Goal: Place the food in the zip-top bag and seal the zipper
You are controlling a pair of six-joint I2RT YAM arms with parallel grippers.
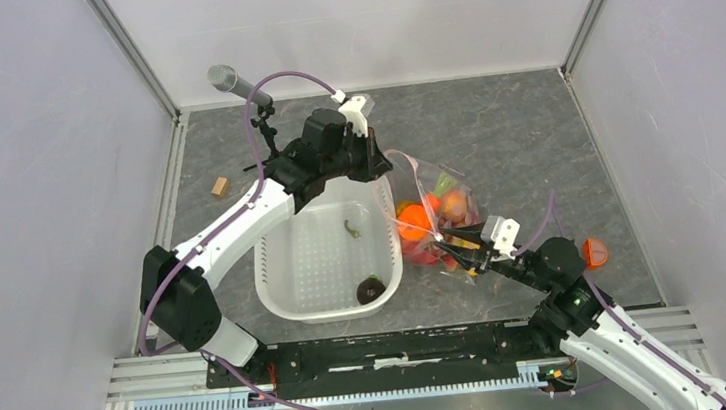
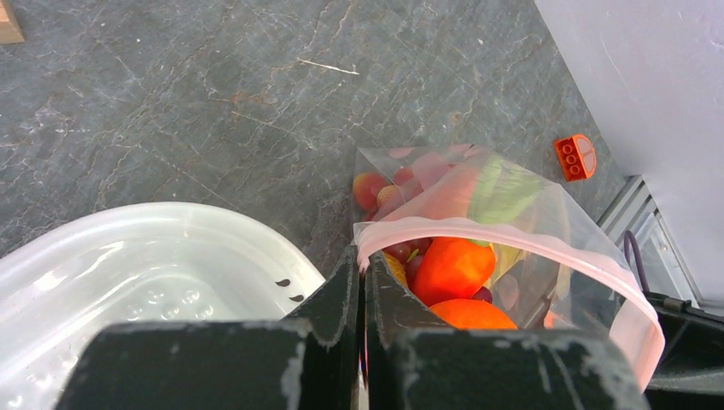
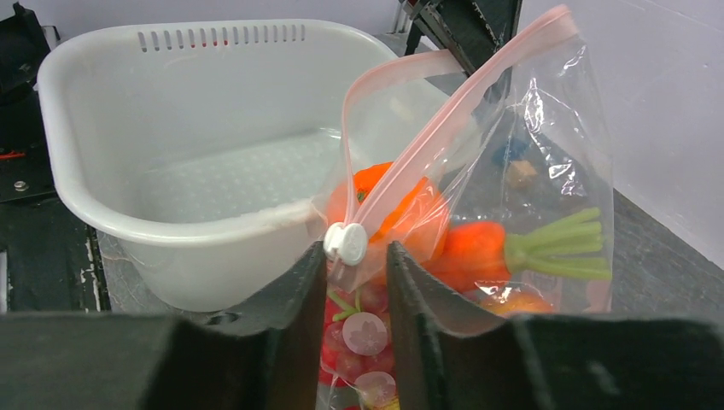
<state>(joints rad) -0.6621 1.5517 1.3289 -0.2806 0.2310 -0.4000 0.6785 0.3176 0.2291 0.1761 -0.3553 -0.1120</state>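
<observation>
The zip-top bag (image 1: 437,208) is held up off the table (image 1: 512,120) at 3 o'clock of the white basin (image 1: 329,312), just beside its wall. The bag's mouth is still gaping. The zipper (image 3: 444,120) is stretched as a pale pink strip from the bag's 11 o'clock end down to its 5 o'clock end.

The left jaws are seen pressed together, and the zipper's 11 o'clock end is pinched between them. The right jaws are seen partly spread at the 5 o'clock end. They stand on either side of the white slider (image 3: 346,243) and of the bag corner below it, and a gap is left between them, so nothing is clamped there.

The food is seen inside the bag. Oranges (image 2: 452,269) are piled just under the mouth, an orange carrot (image 3: 474,248) with green stalks is lying against the clear wall, and small red round pieces (image 3: 365,333) are gathered at the bottom.

A small green piece (image 1: 350,229) and a dark round piece (image 1: 370,289) are left in the basin. An orange block (image 1: 595,253) is lying on the table at 3 o'clock of the right jaws. A wooden block (image 1: 221,187) is lying well apart, at 9 o'clock of the left jaws.
</observation>
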